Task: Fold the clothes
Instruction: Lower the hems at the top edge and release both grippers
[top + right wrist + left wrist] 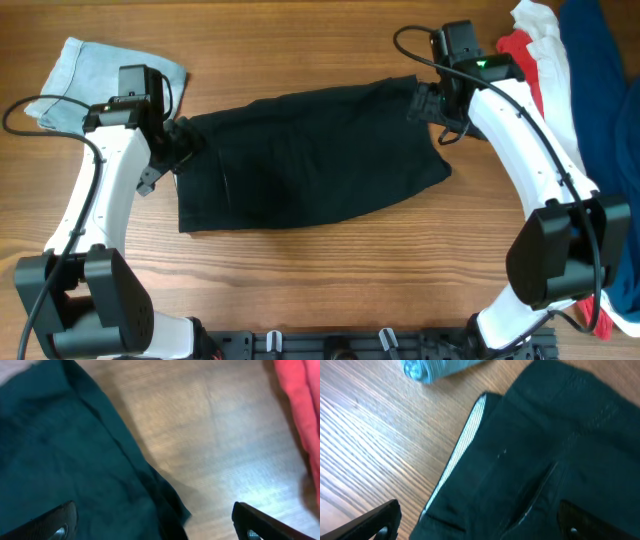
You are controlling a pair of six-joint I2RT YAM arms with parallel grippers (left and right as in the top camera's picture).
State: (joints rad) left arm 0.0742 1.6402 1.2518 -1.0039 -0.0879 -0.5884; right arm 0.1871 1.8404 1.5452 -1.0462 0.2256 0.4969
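The clothes, black shorts (pixel 300 155), lie flat across the middle of the wooden table. My left gripper (pixel 178 145) hovers at their left end, open. In the left wrist view its jaws (pixel 480 529) stand wide over the black fabric (pixel 545 435), gripping nothing, and a pale striped waistband edge (pixel 465 435) shows. My right gripper (pixel 432 100) is at the shorts' back right corner, also open. In the right wrist view its jaws (pixel 152 527) straddle the corner of the fabric (pixel 60 450), with bare wood under the right finger.
Light-blue denim shorts (pixel 100 70) lie folded at the back left, also in the left wrist view (pixel 435 367). A pile of white (pixel 545 50), red (pixel 515 45) and dark blue (pixel 600 80) garments fills the right edge. Red cloth (pixel 300 390) lies close to the right gripper.
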